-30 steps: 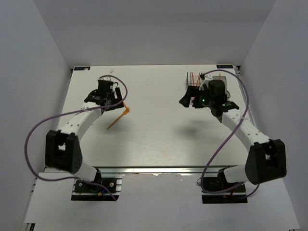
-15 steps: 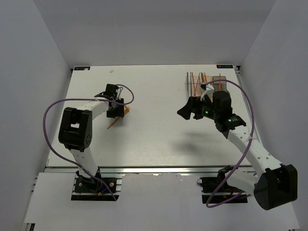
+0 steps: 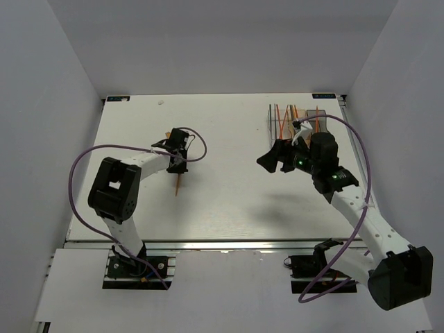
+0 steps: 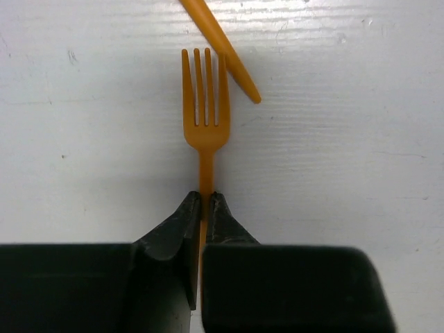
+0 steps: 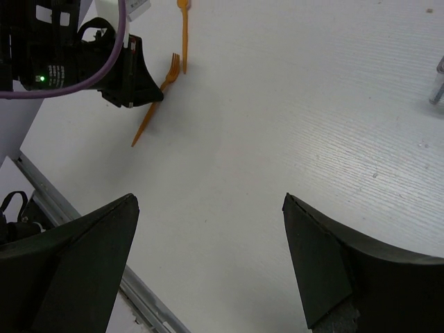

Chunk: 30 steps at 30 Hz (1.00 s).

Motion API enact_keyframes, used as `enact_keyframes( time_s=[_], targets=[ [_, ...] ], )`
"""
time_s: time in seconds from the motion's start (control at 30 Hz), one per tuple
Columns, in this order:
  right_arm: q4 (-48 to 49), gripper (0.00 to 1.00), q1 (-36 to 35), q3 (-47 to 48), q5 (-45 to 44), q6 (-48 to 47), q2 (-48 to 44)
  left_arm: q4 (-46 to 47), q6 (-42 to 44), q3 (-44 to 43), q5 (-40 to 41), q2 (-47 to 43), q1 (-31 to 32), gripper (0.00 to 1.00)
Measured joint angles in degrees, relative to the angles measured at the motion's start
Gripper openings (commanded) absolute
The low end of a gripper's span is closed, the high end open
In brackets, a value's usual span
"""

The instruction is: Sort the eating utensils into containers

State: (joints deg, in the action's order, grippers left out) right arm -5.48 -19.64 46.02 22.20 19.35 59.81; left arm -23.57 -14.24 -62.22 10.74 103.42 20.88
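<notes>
Left pincer [image 4: 202,199] — closed tight on the handle of an orange fork [image 4: 203,104], low over the table [image 3: 229,201], left side. Right pincer [image 5: 208,201] gaping, empty. Several utensils [image 3: 281,114] already in the bins [image 3: 309,119] at far right — this fork and another orange utensil [image 4: 220,43] left to sort.

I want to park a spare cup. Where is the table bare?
Bare: the middle of the table between the left claw, shut on the fork, and the open right claw; also the near strip. Crowded: the far right corner by the bins.
</notes>
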Motion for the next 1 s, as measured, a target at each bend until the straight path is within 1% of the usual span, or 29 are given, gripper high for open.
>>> enact_keyframes(
  time_s=[0.2, 0.37, 0.5, 0.57, 0.63, 0.73, 0.8, 0.83, 0.9, 1.0],
  targets=[
    [0.3, 0.89, 0.0, -0.5, -1.0, 0.1, -2.1, -0.2, -4.5, 3.0, 1.4, -2.4, 2.0, 0.0],
    [2.5, 0.89, 0.0, -4.1, 0.4, 1.3, -2.8, -3.1, -12.4, 6.4, -1.9, -7.2, 2.9, 0.0],
    [4.7, 0.89, 0.0, -7.1, 5.3, 2.8, -3.0, -4.7, -22.8, 7.5, -4.9, -15.1, 3.4, 0.0],
    [7.8, 0.88, 0.0, -9.1, 9.3, 4.0, -3.3, -2.5, -30.8, 8.3, -6.5, -20.7, 3.6, 0.0],
    [11.0, 0.85, 0.0, -11.1, 13.0, 5.8, -3.5, 1.1, -38.8, 10.0, -7.3, -27.0, 4.0, 0.0],
    [15.4, 0.82, -0.8, -13.1, 16.9, 9.2, -2.8, 4.4, -47.4, 10.0, -7.0, -32.8, 5.4, 0.0],
    [18.4, 0.8, -2.9, -14.0, 17.5, 11.3, -2.2, 5.0, -50.0, 7.2, -7.3, -32.3, 7.1, 0.0],
    [19.3, 0.78, -4.3, -14.0, 17.6, 12.0, -1.9, 5.5, -50.4, 5.5, -7.6, -31.0, 8.0, 0.0],
    [20.8, 0.77, -7.2, -13.9, 16.2, 12.8, -1.5, 6.9, -50.8, 1.6, -8.7, -27.4, 10.1, 0.0],
    [21.7, 0.72, -10.4, -13.2, 13.2, 13.3, -0.6, 9.2, -50.7, -0.3, -10.7, -23.7, 13.2, 0.0]
  ],
)
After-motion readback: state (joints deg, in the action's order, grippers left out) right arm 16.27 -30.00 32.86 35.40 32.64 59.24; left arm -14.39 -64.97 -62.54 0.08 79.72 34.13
